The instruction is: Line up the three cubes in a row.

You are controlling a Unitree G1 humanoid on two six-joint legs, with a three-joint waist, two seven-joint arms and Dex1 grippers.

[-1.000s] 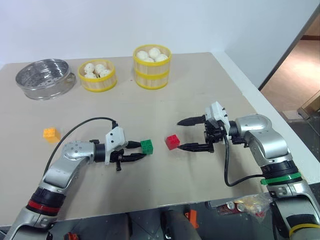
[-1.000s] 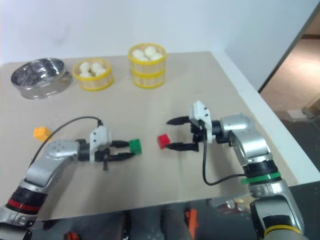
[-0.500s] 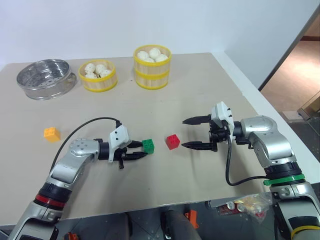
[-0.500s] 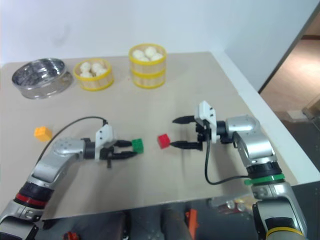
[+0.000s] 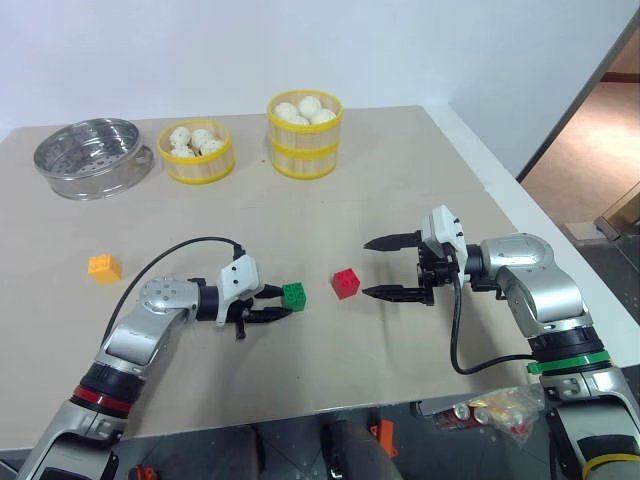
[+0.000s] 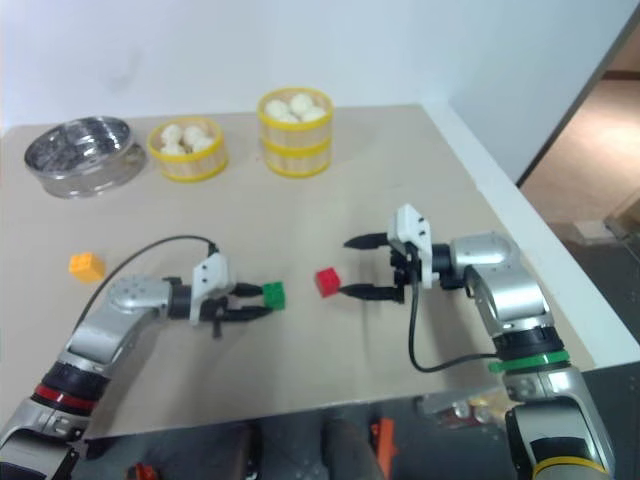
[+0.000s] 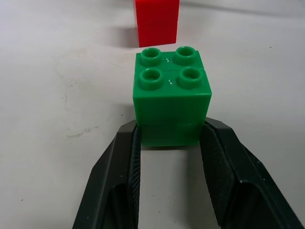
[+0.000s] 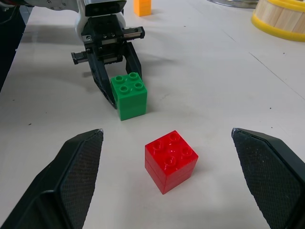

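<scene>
The jaws of the left gripper (image 5: 272, 303) pinch only the green cube's (image 5: 294, 295) lower rear edge on the surface, so it may tip or twist toward the nearby red cube (image 5: 345, 283), which sits before the right gripper's (image 5: 383, 267) wide-spread jaws, the orange-yellow cube (image 5: 103, 267) well apart.

Beige surface (image 5: 400, 170) in front of me, white band along its right edge. Plain pale wall (image 5: 300, 45) right behind the surface's far edge. Right of the surface: dark door frame (image 5: 575, 95), brown floor (image 5: 590, 150) beyond it. Even, soft light.
</scene>
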